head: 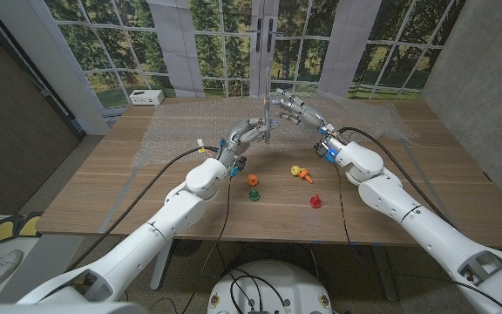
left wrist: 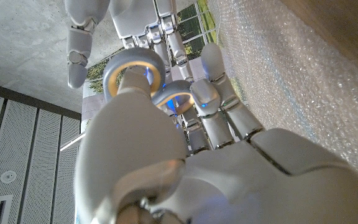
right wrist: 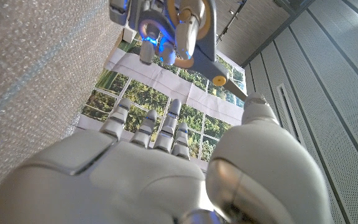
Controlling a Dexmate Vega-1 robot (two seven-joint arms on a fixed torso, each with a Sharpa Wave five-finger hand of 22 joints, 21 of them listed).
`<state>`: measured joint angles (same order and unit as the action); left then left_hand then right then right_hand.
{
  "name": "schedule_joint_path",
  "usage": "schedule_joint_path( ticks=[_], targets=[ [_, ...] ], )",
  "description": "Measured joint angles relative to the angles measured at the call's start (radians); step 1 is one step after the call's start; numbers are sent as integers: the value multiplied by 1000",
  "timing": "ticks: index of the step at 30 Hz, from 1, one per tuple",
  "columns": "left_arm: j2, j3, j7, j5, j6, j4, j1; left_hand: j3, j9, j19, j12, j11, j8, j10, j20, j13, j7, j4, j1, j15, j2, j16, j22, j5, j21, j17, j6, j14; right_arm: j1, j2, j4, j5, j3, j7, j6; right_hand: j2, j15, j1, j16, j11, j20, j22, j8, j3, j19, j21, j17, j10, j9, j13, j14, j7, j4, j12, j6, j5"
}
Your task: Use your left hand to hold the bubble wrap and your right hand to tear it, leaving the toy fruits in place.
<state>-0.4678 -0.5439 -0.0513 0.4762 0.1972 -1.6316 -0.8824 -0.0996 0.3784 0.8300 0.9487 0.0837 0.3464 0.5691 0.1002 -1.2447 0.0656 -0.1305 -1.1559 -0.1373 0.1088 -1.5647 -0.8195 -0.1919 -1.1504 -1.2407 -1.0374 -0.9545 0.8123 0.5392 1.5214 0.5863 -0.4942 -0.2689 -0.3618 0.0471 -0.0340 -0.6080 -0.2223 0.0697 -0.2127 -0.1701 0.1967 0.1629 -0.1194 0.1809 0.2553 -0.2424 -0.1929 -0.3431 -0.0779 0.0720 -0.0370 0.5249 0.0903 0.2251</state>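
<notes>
Left hand (head: 249, 132) and right hand (head: 293, 108) raised, the left holding scissors.

In the head view the left robot hand (head: 253, 131) and the right robot hand (head: 291, 106) were close together, and neither gripped the bubble wrap (head: 181, 131). The scissors held upright between them could hardly be told from the window behind. The toy fruits (head: 254, 180) on the worktop (head: 103, 187) were too small to name by kind. In the left wrist view the hand's own back hid its fingertips; the bubble wrap (left wrist: 291, 81) ran off the picture's edge. In the right wrist view the palm had no contact with the wrap (right wrist: 36, 74).
</notes>
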Motion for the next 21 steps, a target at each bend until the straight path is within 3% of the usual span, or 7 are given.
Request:
schedule_joint_path(
  ticks=[8,12,17,19,21],
  targets=[
    [-31,26,-12,11,-4,-51,-26,-2,4,0,0,0,0,0,0,0,1,2,0,0,0,0,9,0,-4,0,-1,0,17,4,0,12,19,33,0,-4,-3,12,0,0,5,0,0,-3,5,0,0,0,0,5,11,0,3,-7,-10,-8],
    [-37,34,-16,18,-4,-62,-33,2,18,0,10,0,-2,0,0,2,13,7,0,0,0,0,21,4,-11,0,-13,-6,24,5,1,17,26,41,0,-4,-2,12,0,-2,5,0,0,-3,5,0,0,-3,0,7,12,0,3,-8,-10,-16],
    [-43,44,-20,28,-1,-75,-46,16,69,0,15,-6,43,6,0,2,17,20,6,-4,-5,0,35,4,-31,0,-17,-11,31,5,1,26,32,52,7,-9,-2,17,-4,-4,5,0,0,-7,5,0,-5,-4,0,9,12,0,7,-11,-10,-16],
    [-44,46,-21,31,0,-77,-48,16,84,0,28,-23,58,23,0,1,18,20,32,-9,-5,0,41,4,-33,0,-26,-16,32,5,1,28,34,53,8,-9,-2,17,-4,-4,5,0,0,-7,5,0,-5,-4,0,9,12,0,7,-15,-10,-22],
    [-44,48,-23,34,2,-79,-50,22,96,0,89,-76,68,76,0,-2,27,26,43,-9,-17,0,45,4,-33,0,-35,-16,32,6,1,29,35,54,9,-9,-2,17,-4,-4,5,0,0,-7,5,0,-5,-4,0,10,12,0,7,-15,-10,-22]
  ],
)
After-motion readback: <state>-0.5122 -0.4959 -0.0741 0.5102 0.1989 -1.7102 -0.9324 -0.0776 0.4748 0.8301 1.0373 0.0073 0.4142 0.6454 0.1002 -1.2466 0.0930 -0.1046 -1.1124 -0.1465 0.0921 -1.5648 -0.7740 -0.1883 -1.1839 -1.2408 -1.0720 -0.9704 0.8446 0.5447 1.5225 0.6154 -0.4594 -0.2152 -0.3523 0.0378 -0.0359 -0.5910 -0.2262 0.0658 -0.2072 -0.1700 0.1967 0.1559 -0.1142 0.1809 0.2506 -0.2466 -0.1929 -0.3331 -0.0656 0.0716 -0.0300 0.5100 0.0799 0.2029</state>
